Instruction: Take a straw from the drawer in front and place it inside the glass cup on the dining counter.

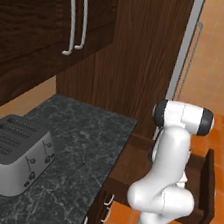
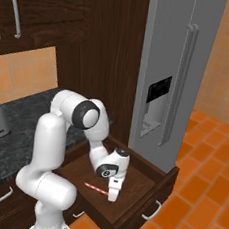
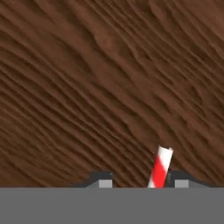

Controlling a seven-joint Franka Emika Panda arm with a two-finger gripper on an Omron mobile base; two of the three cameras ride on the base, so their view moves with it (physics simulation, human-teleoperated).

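Note:
The dark wood drawer [image 2: 151,188] stands pulled out below the black worktop, and its front panel [image 1: 207,193] juts into the aisle. On its floor lies the red-and-white striped straw [image 2: 95,188]. My gripper [image 2: 112,196] reaches straight down into the drawer at the straw's right end. In the hand view the straw [image 3: 160,169] rises between my two fingertips, close against the right fingertip [image 3: 178,180], with a gap to the left one. The gripper [image 3: 140,180] is partly open around the straw, over the drawer floor [image 3: 109,87]. The glass cup and the dining counter are out of view.
A silver toaster [image 1: 10,152] sits on the black speckled worktop [image 1: 88,131] left of the drawer. Upper cabinets with long silver handles [image 1: 74,18] hang above. A grey fridge [image 2: 165,82] stands right behind the drawer. Orange tiled floor [image 2: 197,196] lies to the right.

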